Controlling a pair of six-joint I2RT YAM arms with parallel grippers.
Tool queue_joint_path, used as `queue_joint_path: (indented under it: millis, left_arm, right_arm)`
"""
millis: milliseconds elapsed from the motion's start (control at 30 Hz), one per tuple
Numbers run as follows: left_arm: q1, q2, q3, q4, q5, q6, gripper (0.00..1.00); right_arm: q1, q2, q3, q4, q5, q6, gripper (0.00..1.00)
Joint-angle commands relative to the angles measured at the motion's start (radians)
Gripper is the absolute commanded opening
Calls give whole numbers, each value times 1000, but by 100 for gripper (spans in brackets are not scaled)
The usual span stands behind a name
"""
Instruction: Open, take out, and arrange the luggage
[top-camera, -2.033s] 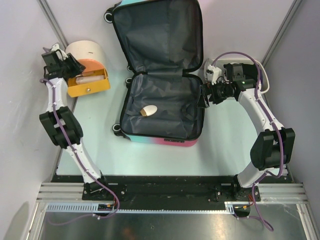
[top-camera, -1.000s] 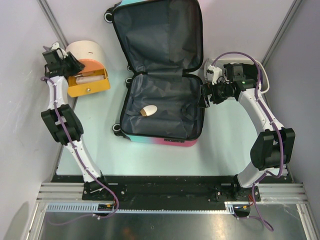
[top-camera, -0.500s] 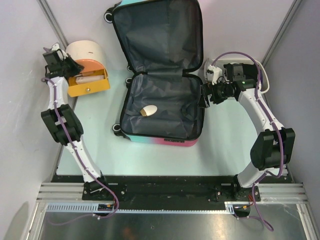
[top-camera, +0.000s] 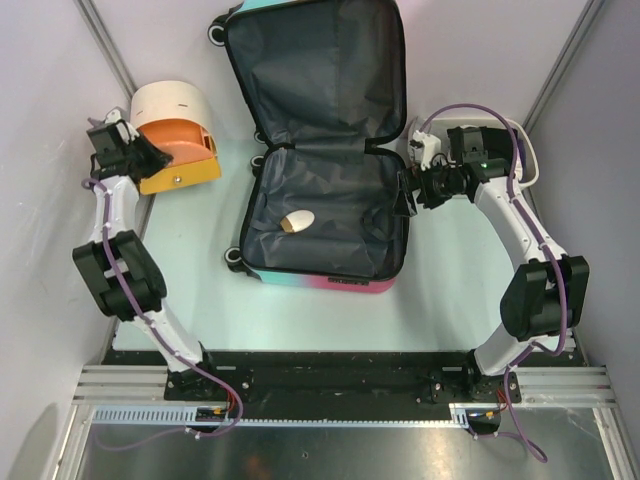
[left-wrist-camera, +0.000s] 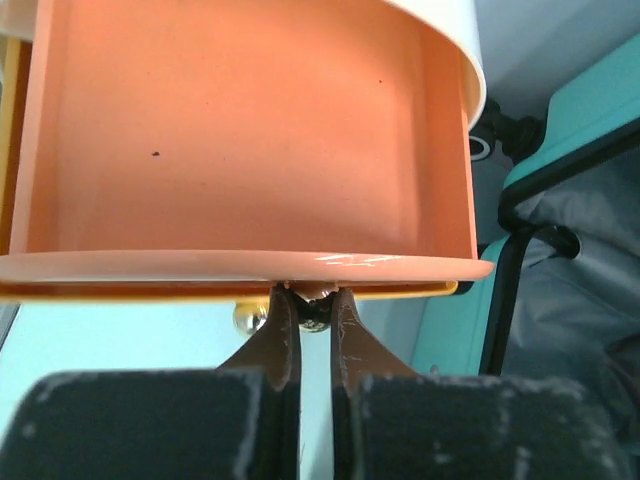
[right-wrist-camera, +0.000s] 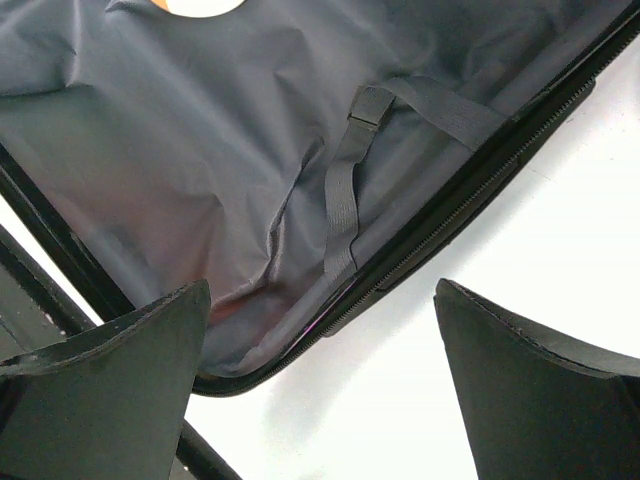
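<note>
- Top external view: the luggage (top-camera: 320, 150) lies open and flat mid-table, with only its lid's far edge cut off by the frame. Bare tabletop (top-camera: 300, 315) lies in front of it.
- Right gripper (top-camera: 405, 195): fingers spread, just beside the shell's right rim.
- Left gripper (left-wrist-camera: 313, 302): pinched on the drawer knob (left-wrist-camera: 246, 319) of the cream-and-orange drawer box (top-camera: 175, 130), close to the left wall.
- Oval item (top-camera: 297, 222) on the lining: too small to identify.

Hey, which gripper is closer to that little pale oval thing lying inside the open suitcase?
Right. The right gripper is open at the right rim of the luggage, across the lining from the oval thing; the left gripper is farther, at the orange drawer box.
</note>
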Motion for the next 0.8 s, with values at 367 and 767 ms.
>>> queue_joint_path:
  millis: [367, 767]
  left_arm:
    - [-41, -226, -110, 81, -35, 95, 68]
    - [-405, -349, -262, -77, 276, 696, 89]
  right_arm:
    - [39, 22, 57, 28, -17, -4, 100]
    - [31, 11, 53, 19, -11, -11, 100]
